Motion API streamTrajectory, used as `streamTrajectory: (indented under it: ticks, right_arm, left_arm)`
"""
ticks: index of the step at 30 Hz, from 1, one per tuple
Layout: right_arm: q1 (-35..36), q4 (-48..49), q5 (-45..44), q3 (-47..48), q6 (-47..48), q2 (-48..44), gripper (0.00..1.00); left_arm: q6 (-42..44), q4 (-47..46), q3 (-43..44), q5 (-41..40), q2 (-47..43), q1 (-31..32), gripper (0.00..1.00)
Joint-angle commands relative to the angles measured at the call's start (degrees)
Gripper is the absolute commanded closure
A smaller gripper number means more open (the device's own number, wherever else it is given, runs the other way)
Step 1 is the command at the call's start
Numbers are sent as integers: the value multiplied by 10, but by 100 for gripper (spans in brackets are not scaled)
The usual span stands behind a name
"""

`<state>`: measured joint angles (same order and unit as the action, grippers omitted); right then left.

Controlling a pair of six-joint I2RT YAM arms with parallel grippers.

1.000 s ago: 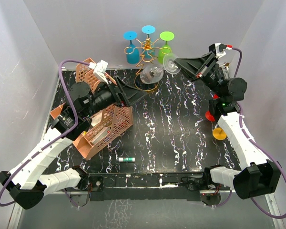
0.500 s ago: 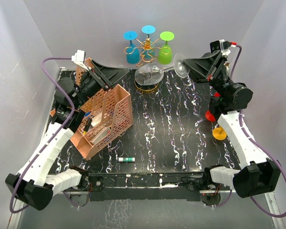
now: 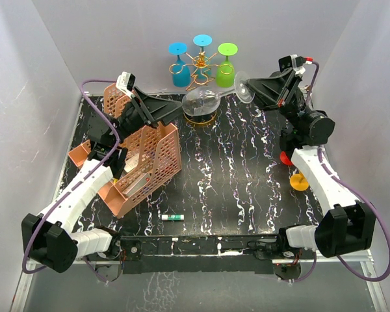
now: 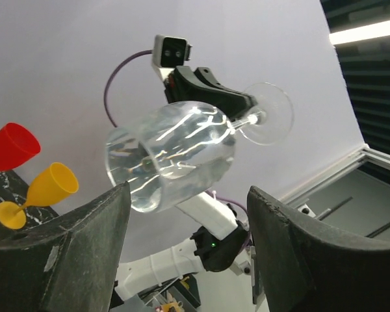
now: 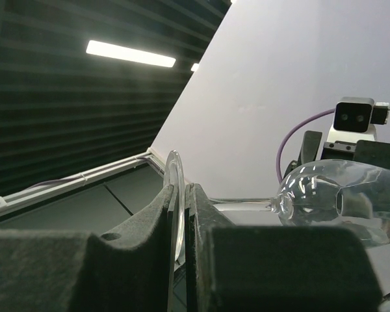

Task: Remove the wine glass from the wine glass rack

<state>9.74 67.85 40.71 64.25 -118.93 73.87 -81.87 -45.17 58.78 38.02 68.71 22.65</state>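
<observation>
Mostly done, I judge: wine glass (image 3: 203,100) hangs sideways above desk (image 3: 240,175), clear of wine glass rack (image 3: 200,63) arms. My right gripper (image 3: 250,89) pinches its foot. Left gripper (image 3: 181,109) spread wide at bowl, contact unclear. Left: set it down.

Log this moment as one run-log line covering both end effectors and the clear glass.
wine glass: horizontal, off rack | right end effector: shut on foot | left end effector: open by bowl
</observation>
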Motion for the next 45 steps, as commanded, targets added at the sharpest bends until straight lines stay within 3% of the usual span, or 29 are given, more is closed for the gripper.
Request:
streamTrajectory:
  ticks: [1, 10, 15, 18, 31, 40, 45]
  right_arm:
    - [0, 67, -19, -2, -41, -3, 92]
    - [-1, 126, -40, -28, -75, 16, 92]
    - [0, 134, -50, -54, -80, 21, 92]
    - [-1, 136, -53, -67, -82, 24, 92]
    - [0, 154, -42, -82, -100, 48, 92]
    - [1, 148, -32, -86, -99, 52, 92]
    - [0, 147, -31, -93, -98, 53, 92]
  left_arm:
    - [-48, -131, -7, 26, 3, -2, 32]
    - [-149, -306, 9, 49, 71, -2, 46]
    - [-209, -408, 10, 43, 94, -2, 60]
    - [-200, -387, 10, 45, 92, -2, 69]
    - [-188, -379, 25, 63, 94, 4, 67]
    - [-154, -323, 41, 86, 92, 10, 68]
    - [-146, -311, 45, 89, 93, 12, 75]
